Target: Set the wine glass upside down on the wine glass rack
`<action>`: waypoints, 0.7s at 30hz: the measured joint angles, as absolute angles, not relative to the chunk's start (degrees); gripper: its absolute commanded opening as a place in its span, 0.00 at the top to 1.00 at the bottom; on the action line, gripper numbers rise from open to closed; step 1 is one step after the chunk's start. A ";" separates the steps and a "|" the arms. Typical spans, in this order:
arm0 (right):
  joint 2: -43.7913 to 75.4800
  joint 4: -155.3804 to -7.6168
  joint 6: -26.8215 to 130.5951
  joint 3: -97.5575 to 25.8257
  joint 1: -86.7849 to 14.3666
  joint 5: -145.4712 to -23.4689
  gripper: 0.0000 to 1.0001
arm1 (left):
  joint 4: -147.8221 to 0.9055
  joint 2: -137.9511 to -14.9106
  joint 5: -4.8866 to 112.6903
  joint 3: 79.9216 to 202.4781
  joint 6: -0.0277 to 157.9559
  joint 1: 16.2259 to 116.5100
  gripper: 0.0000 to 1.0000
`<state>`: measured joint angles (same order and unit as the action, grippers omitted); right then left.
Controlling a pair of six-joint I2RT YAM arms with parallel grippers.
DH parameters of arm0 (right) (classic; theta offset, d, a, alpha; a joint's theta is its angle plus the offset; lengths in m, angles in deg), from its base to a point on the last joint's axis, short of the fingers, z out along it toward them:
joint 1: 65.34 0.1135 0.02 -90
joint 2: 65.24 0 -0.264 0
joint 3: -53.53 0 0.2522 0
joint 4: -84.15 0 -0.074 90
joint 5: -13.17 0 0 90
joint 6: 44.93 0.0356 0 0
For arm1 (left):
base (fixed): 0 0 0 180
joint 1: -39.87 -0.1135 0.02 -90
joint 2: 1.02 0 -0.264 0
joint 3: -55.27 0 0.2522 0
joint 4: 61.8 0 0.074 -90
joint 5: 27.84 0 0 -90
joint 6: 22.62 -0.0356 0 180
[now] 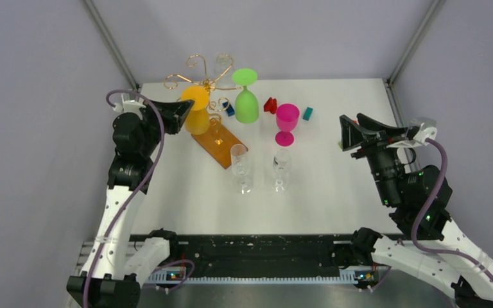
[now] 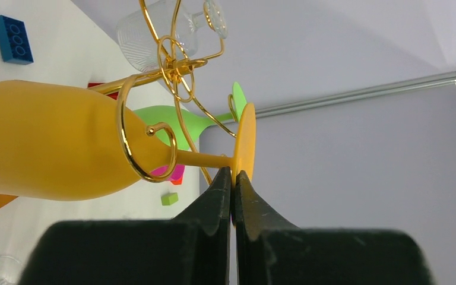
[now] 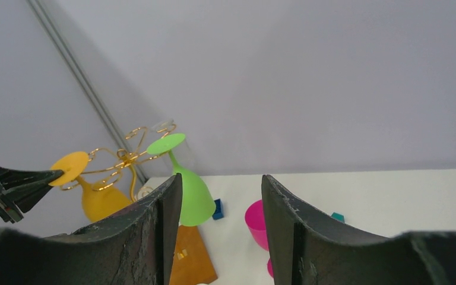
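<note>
Wine glass [image 2: 47,148] inverted on rack [image 1: 222,145], seemingly gripped by left end effector [image 2: 233,177]

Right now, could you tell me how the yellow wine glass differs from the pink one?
The yellow glass hangs upside down on the wine glass rack, its stem in a scroll; the pink glass stands upright on the table. The left pincer is closed on the yellow glass's foot; no pincer touches the pink glass. Both are opaque coloured stemmed glasses.
</note>
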<state>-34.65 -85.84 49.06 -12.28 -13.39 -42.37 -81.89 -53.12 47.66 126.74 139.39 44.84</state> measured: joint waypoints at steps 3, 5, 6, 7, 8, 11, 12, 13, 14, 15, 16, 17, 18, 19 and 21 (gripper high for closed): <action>-34.65 -86.02 48.95 -12.28 -13.39 -42.33 0.49 | -81.82 -53.49 47.62 127.60 139.20 44.84 1.00; -34.65 -86.24 48.82 -12.28 -13.39 -42.35 0.49 | -81.85 -54.10 47.60 128.10 139.17 44.88 1.00; -34.65 -86.41 48.71 -12.28 -13.39 -42.35 0.49 | -81.80 -54.48 47.62 128.30 139.17 44.88 1.00; -34.65 -86.63 48.71 -12.28 -13.39 -42.35 0.49 | -81.80 -54.89 47.68 128.45 139.15 44.88 1.00; -34.65 -86.85 48.71 -12.28 -13.39 -42.37 0.49 | -81.80 -55.26 47.86 128.56 139.13 44.88 1.00; -34.65 -87.20 48.71 -12.28 -13.39 -42.35 0.49 | -81.85 -56.07 48.64 128.82 138.63 44.84 1.00; -34.65 -87.24 48.69 -12.28 -13.39 -42.33 0.49 | -81.89 -56.27 48.97 128.89 138.32 44.82 1.00; -34.65 -87.31 48.71 -12.28 -13.39 -42.33 0.49 | -81.96 -56.38 49.26 129.02 138.08 44.82 1.00; -34.65 -87.33 48.69 -12.28 -13.39 -42.28 0.49 | -82.06 -56.57 49.63 129.26 137.80 44.80 1.00; -34.63 -87.39 48.69 -12.28 -13.39 -42.20 0.49 | -82.06 -56.73 49.91 129.50 137.62 44.75 1.00; -34.60 -87.53 48.69 -12.28 -13.39 -42.13 0.49 | -82.13 -56.95 50.31 129.91 137.36 44.64 1.00; -34.60 -87.72 48.69 -12.28 -13.39 -42.11 0.49 | -82.15 -57.10 50.68 130.26 137.18 44.49 1.00; -34.60 -87.90 48.69 -12.28 -13.39 -42.09 0.49 | -82.17 -57.19 51.05 130.59 137.03 44.34 1.00; -34.60 -88.16 48.69 -12.28 -13.39 -42.04 0.49 | -82.17 -57.23 51.33 130.87 136.81 44.23 1.00; -34.60 -88.51 48.69 -12.26 -13.39 -41.93 0.49 | -82.35 -57.23 52.01 131.18 136.59 43.99 1.00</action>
